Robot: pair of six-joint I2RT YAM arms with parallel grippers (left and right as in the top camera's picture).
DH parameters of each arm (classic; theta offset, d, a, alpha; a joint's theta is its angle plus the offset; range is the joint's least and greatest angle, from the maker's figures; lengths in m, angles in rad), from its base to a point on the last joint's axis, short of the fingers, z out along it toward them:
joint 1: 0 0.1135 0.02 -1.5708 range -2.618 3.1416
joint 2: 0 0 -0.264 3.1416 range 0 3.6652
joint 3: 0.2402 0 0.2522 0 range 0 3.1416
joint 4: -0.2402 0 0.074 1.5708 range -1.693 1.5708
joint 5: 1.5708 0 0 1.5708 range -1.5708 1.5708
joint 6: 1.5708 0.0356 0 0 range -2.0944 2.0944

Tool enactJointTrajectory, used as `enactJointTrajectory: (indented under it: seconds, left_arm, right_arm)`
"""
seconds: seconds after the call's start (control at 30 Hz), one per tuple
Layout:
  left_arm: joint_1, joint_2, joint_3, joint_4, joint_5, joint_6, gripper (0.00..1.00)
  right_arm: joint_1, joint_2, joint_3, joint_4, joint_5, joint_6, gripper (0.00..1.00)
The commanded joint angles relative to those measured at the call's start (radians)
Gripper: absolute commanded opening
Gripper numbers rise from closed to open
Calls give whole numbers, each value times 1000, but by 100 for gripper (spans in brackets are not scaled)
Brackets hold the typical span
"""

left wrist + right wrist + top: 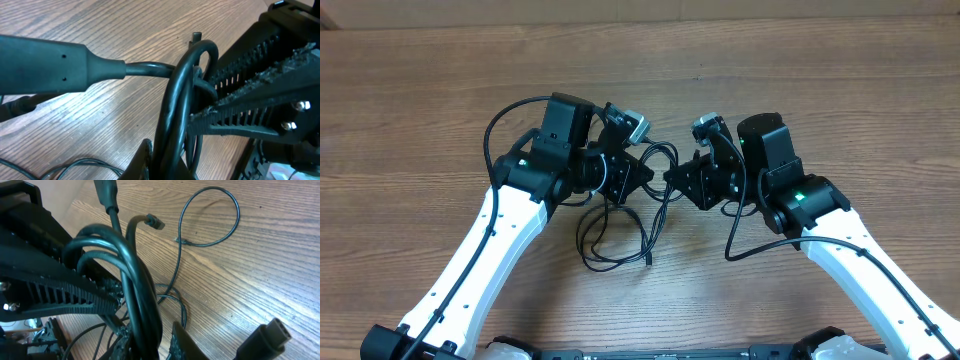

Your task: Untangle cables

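Note:
The cables (660,148) are thin black cords knotted into one bundle, held above the wooden table between my two grippers, with loops trailing down toward the front. My left gripper (642,178) is shut on the bundle; in the left wrist view the cables (172,100) run up out of its jaws (170,167). My right gripper (672,180) is still partly open around the same bundle from the other side; in the right wrist view the cables (135,275) pass between its fingers (155,347). The two grippers are almost touching.
A large black plug (45,62) sticks out of the bundle on the left. Another plug (267,337) lies at the lower right of the right wrist view, past a thin loop (235,215) lying on the table (840,70). Each arm's own thick wire arcs beside it.

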Motion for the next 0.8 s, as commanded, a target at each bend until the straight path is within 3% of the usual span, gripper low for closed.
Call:
enactJointTrajectory:
  seconds: [0.0,0.23,0.43,0.53,0.63,0.77]
  left_arm:
    - [4,-10,16,14,-37,-15,4]
    - [4,-10,16,37,-161,-138,5]
    - [4,-10,16,36,-178,-150,5]
    - [4,-10,16,30,-163,-149,4]
    - [4,-10,16,21,-145,-143,4]
    - [4,-10,16,13,-95,-122,4]
  right_arm:
    - [5,2,-1,-11,11,-5,20]
    - [5,2,-2,-54,10,-5,16]
    - [5,2,-1,-59,11,-5,15]
    - [5,2,-1,-45,11,-5,51]
    - [5,2,-1,-16,11,-5,72]
    - [5,2,-1,23,11,-5,76]
